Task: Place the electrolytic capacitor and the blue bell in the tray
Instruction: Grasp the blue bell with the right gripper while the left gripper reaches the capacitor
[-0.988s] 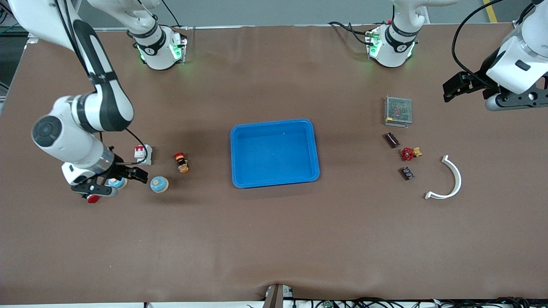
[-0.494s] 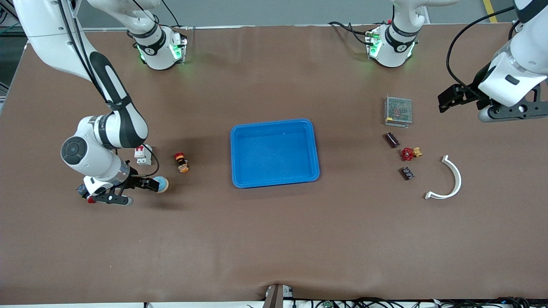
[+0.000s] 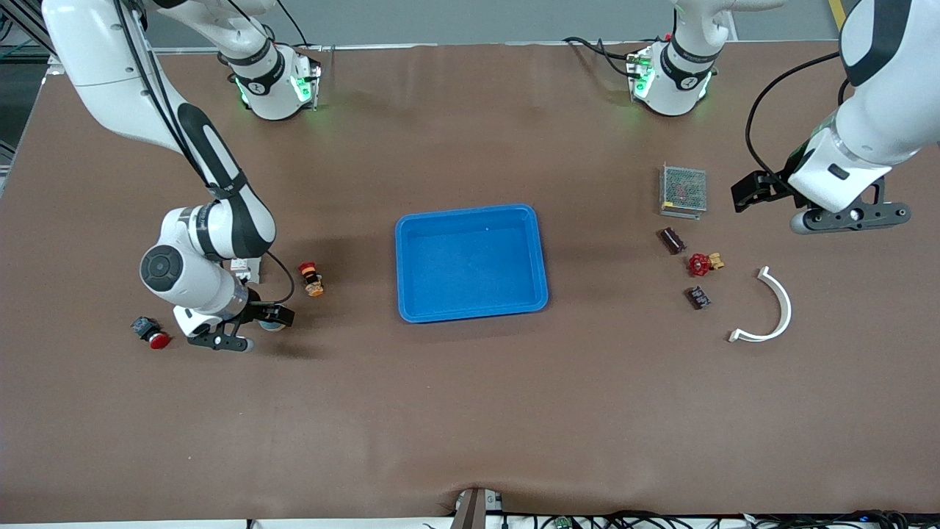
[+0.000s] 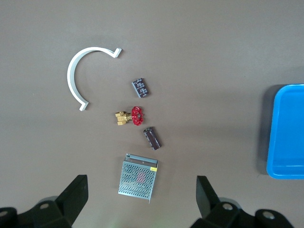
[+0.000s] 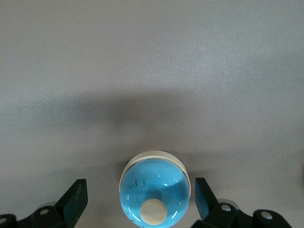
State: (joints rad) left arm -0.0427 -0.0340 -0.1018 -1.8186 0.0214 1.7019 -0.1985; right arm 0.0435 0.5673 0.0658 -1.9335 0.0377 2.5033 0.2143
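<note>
Straddling the bell with spread fingers, the right gripper lines up a grasp, while the left gripper hangs open beside the mesh box.

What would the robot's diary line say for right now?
right gripper: open, straddling blue bell | left gripper: open, above mesh box | tray: empty

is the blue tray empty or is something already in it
Empty. The front view shows only bare blue floor inside the tray; the blue bell sits on the table.

high front overview, two downward wrist close-ups
</note>
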